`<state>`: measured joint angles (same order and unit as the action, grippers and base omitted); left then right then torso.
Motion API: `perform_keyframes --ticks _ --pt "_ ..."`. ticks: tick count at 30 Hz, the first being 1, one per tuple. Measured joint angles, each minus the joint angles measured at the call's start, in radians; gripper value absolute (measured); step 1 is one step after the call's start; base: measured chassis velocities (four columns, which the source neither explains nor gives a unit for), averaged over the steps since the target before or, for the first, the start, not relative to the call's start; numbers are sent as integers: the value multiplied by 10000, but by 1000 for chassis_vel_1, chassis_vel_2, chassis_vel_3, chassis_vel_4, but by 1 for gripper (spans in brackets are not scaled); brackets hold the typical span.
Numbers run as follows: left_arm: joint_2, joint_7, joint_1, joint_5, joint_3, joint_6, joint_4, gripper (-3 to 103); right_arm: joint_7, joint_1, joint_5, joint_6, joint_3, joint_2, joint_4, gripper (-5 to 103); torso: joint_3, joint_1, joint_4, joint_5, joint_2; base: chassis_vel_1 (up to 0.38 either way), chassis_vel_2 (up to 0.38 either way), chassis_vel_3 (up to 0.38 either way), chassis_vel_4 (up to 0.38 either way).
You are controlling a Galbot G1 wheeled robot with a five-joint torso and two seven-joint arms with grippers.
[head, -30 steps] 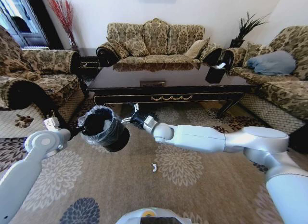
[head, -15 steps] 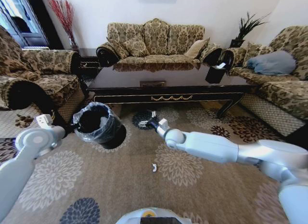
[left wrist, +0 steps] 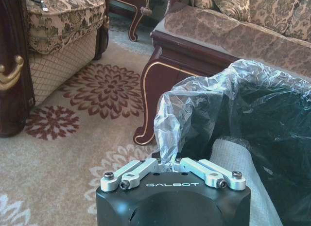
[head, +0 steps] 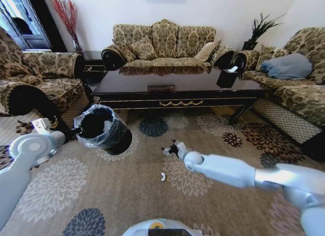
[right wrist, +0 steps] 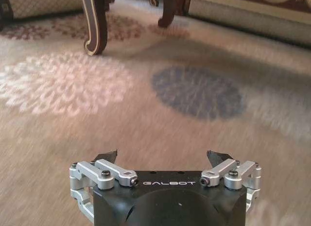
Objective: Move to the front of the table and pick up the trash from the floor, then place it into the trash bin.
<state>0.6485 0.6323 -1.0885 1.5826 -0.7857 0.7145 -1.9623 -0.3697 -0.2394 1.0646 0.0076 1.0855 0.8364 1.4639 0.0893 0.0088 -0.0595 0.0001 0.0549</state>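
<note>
The bin is held off the rug by the left gripper, whose fingers are pinched on the ruffled bag at the rim. White tissue is seen inside the bin. The right gripper hangs low over the rug in front of the table, jaws spread wide and empty in the right wrist view. One small white scrap lies on the rug, near the right gripper and on the robot's side of it. No other litter can be made out on the floor.

Risks judged from here:
- The hold appears to be on thin plastic. The bag could slip or tear, and the bin could drop or tip and spill its contents.
- The scrap is tiny and flat on pile. The fingers could close above it, or push it into the rug.
- The scrap lies close to the base, so the reach may be awkward.
</note>
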Motion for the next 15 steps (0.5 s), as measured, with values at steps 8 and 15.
perform_keyframes --ticks 8,15 --pt "-127 1 71 17 -8 -11 -5 3 -450 -2134 -248 459 -643 330 -516 100 0 0 0 0 0 0 0 0 0" --pt "-118 -2 99 19 99 -12 -173 3 -545 -2604 -409 578 -749 585 -965 100 0 -1 0 -2 0 0 0 0 0"
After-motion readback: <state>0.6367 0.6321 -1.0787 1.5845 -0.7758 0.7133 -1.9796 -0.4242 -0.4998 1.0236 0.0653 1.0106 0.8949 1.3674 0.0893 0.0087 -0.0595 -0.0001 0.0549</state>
